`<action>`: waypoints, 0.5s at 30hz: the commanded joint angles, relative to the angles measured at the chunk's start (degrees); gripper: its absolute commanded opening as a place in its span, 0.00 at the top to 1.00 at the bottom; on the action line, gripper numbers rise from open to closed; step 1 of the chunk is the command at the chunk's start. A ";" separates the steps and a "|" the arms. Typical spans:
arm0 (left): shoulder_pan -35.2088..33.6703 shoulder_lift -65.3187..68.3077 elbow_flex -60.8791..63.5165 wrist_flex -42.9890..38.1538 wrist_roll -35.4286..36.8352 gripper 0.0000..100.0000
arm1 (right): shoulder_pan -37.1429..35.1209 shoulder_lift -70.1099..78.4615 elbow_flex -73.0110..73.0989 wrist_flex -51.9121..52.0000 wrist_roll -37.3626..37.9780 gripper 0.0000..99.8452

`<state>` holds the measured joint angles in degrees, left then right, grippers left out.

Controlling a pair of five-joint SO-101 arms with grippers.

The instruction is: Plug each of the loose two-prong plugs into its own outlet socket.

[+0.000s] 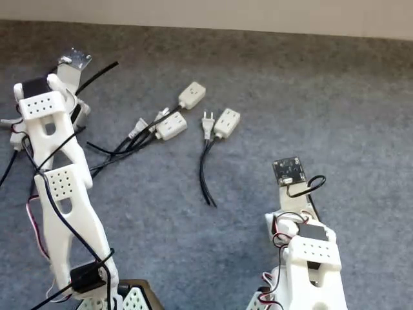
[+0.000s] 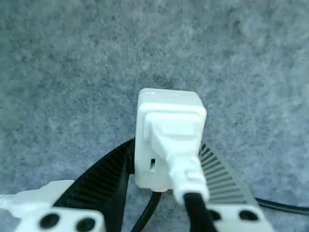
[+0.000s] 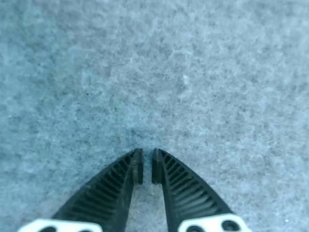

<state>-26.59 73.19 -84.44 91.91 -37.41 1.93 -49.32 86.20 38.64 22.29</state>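
Left pincer (image 2: 166, 147) clamps outlet socket (image 2: 169, 104) (tips hidden).

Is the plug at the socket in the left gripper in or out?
In: the white plug sits flush on the socket face, prongs hidden, held in the left gripper.

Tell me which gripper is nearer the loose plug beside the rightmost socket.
Right. The right gripper hangs shut over carpet right of the loose plug; the left gripper, clamping a plugged socket, is farther off left.
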 commanded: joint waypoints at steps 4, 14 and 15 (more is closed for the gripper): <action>-1.10 -0.66 -3.56 0.62 0.18 0.93 | -0.40 1.80 -0.04 -0.31 0.70 0.95; -2.42 -8.40 -8.31 7.03 0.44 0.78 | -0.40 1.80 -0.04 -0.31 0.70 0.95; -2.42 -10.07 -8.40 7.74 0.44 0.78 | -0.40 1.80 -0.04 -0.31 0.70 0.95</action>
<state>-28.26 70.37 -89.63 97.45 -37.32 1.93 -49.32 86.20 38.64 22.29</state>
